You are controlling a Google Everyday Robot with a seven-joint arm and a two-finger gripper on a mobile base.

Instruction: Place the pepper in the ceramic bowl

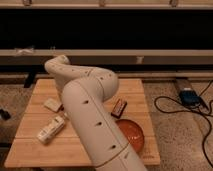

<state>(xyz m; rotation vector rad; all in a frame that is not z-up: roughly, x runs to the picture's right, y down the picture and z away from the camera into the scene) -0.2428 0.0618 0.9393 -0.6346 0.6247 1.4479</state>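
The ceramic bowl (134,135) is glossy orange-red and sits on the wooden table (35,150) near its front right, partly covered by my white arm (90,110). The pepper is hidden or out of view. My gripper is not visible; it lies somewhere behind the large arm links that fill the middle of the view. The arm bends at a joint (56,67) over the table's back left.
A dark flat bar-shaped packet (118,107) lies just behind the bowl. A small white piece (52,104) and a white packet (51,129) lie on the left. A blue box (189,96) with black cables sits on the floor to the right.
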